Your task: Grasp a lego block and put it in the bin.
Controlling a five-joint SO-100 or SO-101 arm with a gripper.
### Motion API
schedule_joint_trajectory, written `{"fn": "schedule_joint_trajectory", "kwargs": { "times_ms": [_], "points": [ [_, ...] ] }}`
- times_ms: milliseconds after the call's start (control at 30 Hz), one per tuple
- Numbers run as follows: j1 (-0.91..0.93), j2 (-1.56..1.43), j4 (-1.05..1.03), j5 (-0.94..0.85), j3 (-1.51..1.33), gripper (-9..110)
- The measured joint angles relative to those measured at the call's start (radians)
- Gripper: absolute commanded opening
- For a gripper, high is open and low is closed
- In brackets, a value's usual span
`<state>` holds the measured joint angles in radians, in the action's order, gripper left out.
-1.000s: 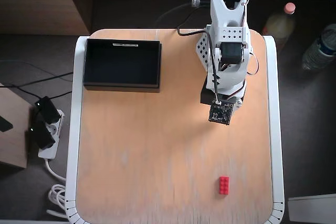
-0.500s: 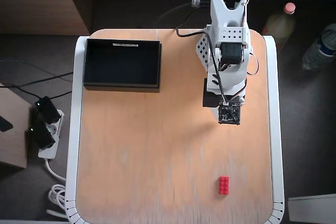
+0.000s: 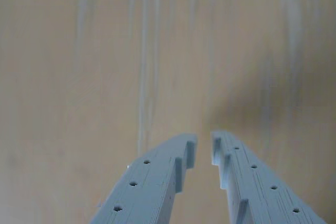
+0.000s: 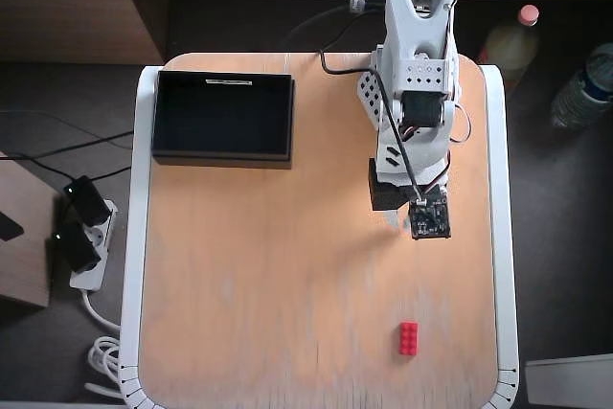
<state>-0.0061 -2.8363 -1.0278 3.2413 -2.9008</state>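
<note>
Overhead view: the bench fills the centre of the frame. The bin sits on it at upper left. The arm extends down from top centre-right. Wrist view: the pincer is narrowly parted, holding nothing. Overhead view: the lego block lies at lower right, well apart from the bin.

You're working on a light wooden table with a white rim. In the overhead view, the black bin sits on it toward ten o'clock, and the red lego block lies near five o'clock. The wrist view shows only blurred wood, probably bare tabletop.
</note>
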Motion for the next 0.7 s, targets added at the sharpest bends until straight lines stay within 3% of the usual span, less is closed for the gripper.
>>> {"fn": "schedule_joint_trajectory", "kwargs": {
  "times_ms": [700],
  "points": [
    [0.000, 0.736, 0.000, -0.106, 0.640, 4]
  ]
}}
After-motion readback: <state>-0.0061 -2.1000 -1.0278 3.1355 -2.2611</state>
